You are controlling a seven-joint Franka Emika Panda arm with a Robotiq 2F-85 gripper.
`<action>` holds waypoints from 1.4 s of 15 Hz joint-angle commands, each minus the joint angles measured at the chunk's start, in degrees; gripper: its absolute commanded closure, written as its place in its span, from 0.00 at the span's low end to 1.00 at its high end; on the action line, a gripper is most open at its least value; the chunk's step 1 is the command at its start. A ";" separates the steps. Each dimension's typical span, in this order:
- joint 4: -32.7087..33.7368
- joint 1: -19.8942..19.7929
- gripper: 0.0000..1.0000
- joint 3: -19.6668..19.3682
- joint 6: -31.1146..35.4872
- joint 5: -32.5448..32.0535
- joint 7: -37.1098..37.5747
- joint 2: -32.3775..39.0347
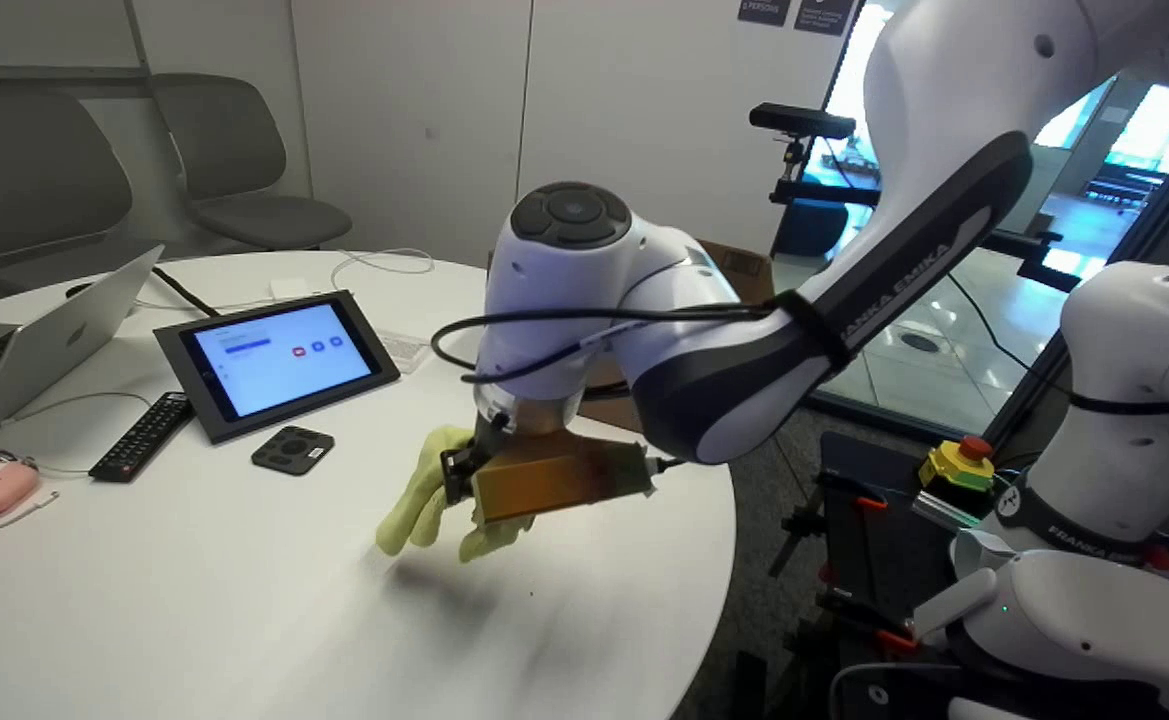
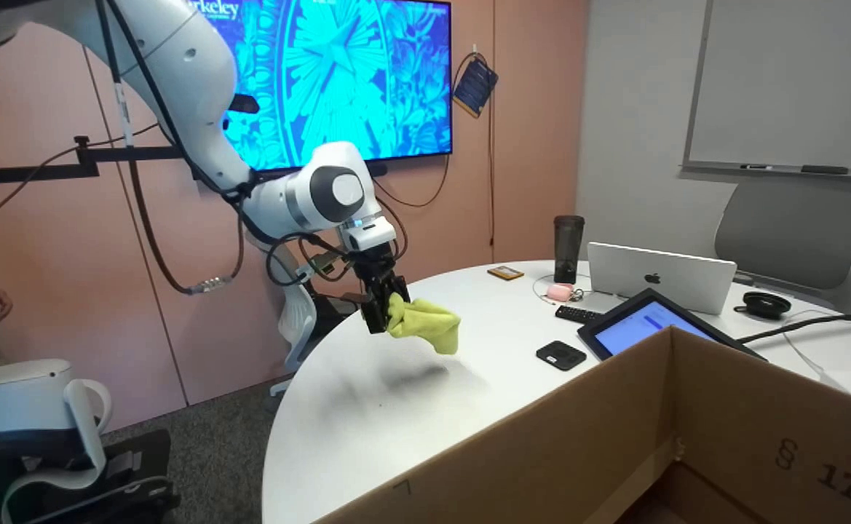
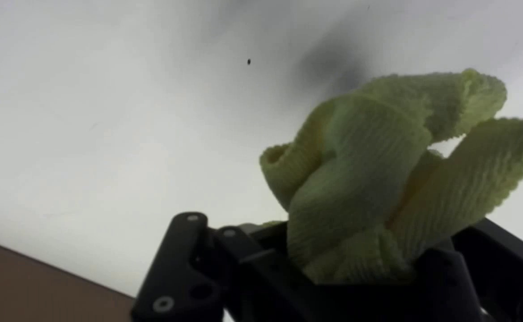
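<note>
Clear above the desk point(image 2: 323, 451), a yellow-green cloth point(image 2: 429, 325) hangs pinched in the tool point(image 2: 387, 309), its jaws closed together; in the wrist view the cloth hides their tips. A cardboard box point(image 2: 585, 444), cut off in an exterior view, hides part of the desk.

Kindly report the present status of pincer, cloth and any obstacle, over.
Pincer shut on yellow-green cloth. Cloth hangs above white table. Nothing seen blocking it; cardboard box stands apart.

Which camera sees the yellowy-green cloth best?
The wrist view: the cloth looks biggest there, with its folds and ribbed texture showing. Both exterior views show it smaller, pinched in the gripper over the table.
</note>
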 commanded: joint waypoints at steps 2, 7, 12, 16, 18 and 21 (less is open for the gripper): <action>-6.87 -1.31 0.99 -0.35 -4.68 -10.02 8.36 -11.46; -10.89 -8.27 0.99 3.07 -9.34 -16.71 15.14 -19.93; -14.72 -17.58 0.99 6.04 -10.42 -18.71 16.40 -25.72; -17.06 -24.08 0.99 6.36 -9.18 -18.96 16.92 -27.64; -17.61 -26.98 0.99 5.82 -8.73 -18.43 16.91 -28.01; -17.71 -30.41 0.99 5.21 -8.21 -18.62 18.96 -27.87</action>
